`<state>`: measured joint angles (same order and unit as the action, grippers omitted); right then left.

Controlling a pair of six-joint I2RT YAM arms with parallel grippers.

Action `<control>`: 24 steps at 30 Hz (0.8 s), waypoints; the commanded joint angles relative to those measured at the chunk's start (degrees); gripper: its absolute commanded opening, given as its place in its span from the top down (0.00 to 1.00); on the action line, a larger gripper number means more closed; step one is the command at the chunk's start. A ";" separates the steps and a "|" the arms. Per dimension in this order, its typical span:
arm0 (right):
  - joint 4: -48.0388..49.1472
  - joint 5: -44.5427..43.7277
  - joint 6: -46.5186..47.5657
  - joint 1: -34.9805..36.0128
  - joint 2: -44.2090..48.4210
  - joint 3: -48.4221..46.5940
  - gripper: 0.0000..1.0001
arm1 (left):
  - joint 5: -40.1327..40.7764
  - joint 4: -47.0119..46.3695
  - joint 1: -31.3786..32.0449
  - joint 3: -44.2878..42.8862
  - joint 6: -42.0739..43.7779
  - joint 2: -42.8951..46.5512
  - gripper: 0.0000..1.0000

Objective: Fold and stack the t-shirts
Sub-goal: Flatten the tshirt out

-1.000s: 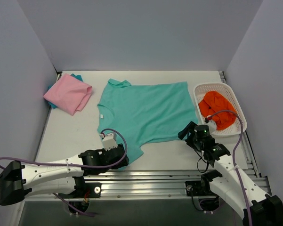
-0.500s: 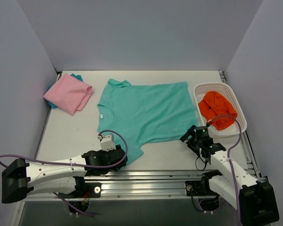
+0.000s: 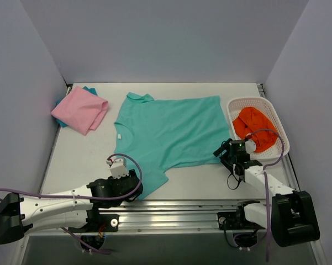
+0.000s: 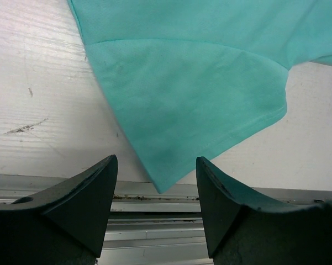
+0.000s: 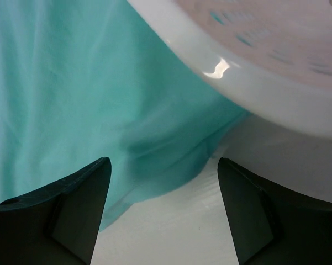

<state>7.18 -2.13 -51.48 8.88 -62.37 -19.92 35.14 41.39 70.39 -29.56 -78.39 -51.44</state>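
We see the left hand [image 4: 156, 163] spread apart and empty over the teal t-shirt [image 4: 199, 83] sleeve, and the right hand [image 5: 164, 164] likewise over its hem corner.

Both the left arm [image 3: 55, 200] and the right arm [image 3: 265, 185] have white shell links, black joint housings and black base blocks. A purple cable [image 3: 127, 155] loops along each. A small white camera module [image 3: 117, 167] sits at the left wrist. The left end effector [image 4: 156, 161] and right end effector [image 5: 163, 161] each carry two dark, matte, wedge-shaped fingers [image 4: 72, 210].
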 commanded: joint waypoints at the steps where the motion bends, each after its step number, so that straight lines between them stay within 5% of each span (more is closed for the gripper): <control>1: 0.90 -0.60 0.94 -0.89 -5.29 -1.60 0.27 | 1.34 1.07 -0.52 0.12 0.43 -0.06 0.32; 8: 3.01 -0.16 1.21 -2.29 -9.00 -3.37 0.38 | 1.43 2.38 -1.04 0.73 0.34 1.95 0.32; 10: 3.10 0.19 1.47 -3.17 -8.56 -2.93 0.54 | 1.69 2.82 -1.31 0.91 0.34 2.92 0.32; 11: 3.19 0.55 1.91 -3.43 -8.47 -2.67 0.77 | 1.69 2.91 -1.40 1.00 0.43 3.10 0.32; 13: 3.10 1.25 2.35 -4.31 -7.69 -2.05 0.98 | 1.78 2.74 -1.48 1.26 0.61 3.36 0.32; 24: -0.94 0.81 4.37 -6.16 -3.03 -1.79 1.00 | -3.05 -7.19 -2.19 2.49 1.75 -4.10 0.33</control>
<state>9.19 -0.64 -48.62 3.62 -67.05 -21.93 33.98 39.51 68.45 -27.31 -77.28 -53.82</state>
